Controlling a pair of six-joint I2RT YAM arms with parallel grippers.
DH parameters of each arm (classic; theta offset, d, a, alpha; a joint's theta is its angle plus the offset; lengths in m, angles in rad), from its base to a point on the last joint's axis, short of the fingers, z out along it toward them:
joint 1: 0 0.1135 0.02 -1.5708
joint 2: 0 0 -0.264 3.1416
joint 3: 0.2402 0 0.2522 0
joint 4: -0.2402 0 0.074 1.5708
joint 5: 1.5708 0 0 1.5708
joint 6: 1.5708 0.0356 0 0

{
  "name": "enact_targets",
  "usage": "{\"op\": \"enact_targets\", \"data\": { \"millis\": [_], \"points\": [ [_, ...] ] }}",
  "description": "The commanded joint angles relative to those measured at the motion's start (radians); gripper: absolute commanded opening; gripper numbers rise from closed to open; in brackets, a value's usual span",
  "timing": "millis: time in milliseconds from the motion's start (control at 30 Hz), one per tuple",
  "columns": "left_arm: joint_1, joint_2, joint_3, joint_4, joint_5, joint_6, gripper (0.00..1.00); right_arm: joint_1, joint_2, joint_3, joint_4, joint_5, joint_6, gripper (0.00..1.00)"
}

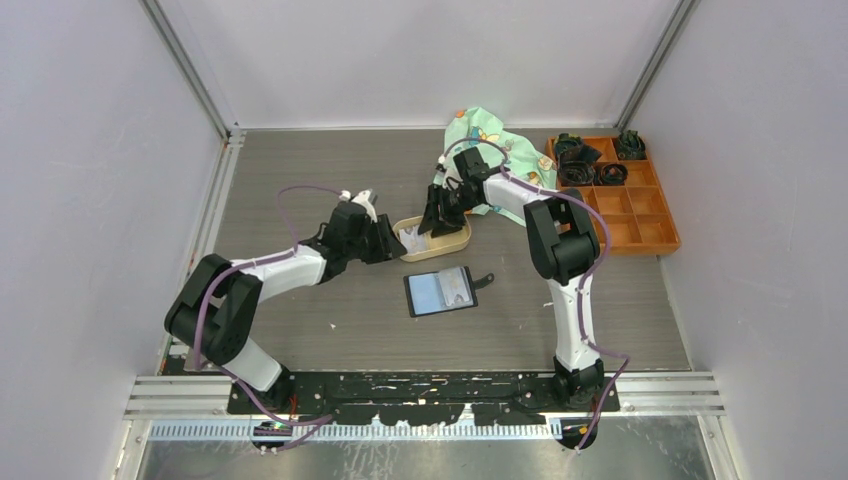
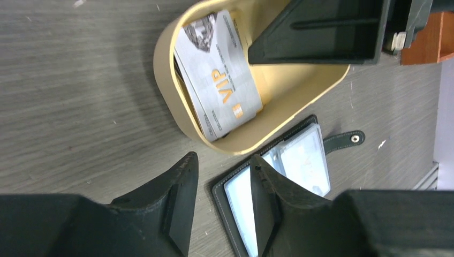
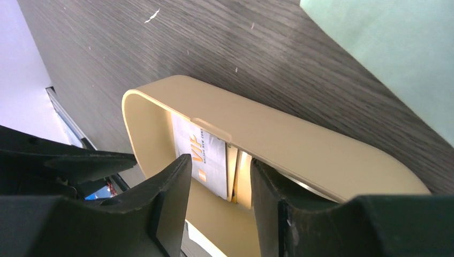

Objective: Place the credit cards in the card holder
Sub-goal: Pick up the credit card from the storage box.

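Note:
Credit cards [image 2: 219, 80] lie stacked in a tan oval tray [image 2: 166, 75]; the top one is grey-white with orange "VIP" lettering. My right gripper [image 3: 220, 160] is open, its fingertips lowered into the tray [image 3: 278, 134] on either side of the end of the card stack [image 3: 206, 155]. The black card holder [image 1: 441, 291] lies open on the table just in front of the tray [image 1: 456, 243], with pale cards showing in its clear pockets [image 2: 302, 160]. Open and empty, my left gripper [image 2: 224, 158] hovers above the table at the tray's left end, by the holder's edge.
A green patterned cloth [image 1: 497, 140] lies behind the tray, close to the right arm. An orange compartment box [image 1: 640, 215] with dark items in its back cells stands at the right. White walls enclose the table on three sides.

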Motion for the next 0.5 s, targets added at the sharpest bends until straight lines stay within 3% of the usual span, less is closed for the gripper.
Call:
{"op": "enact_targets", "data": {
  "millis": [0, 267, 467],
  "points": [
    [0.02, 0.019, 0.083, -0.041, -0.045, 0.065, 0.42, 0.005, 0.021, 0.027, 0.021, -0.023, 0.012, 0.51],
    [0.03, 0.113, 0.163, -0.089, 0.0, 0.081, 0.38, 0.005, 0.032, 0.019, 0.052, -0.075, 0.046, 0.51],
    [0.029, 0.157, 0.18, -0.09, 0.051, 0.063, 0.28, 0.006, 0.046, 0.007, 0.111, -0.174, 0.104, 0.5]
  ]
}}
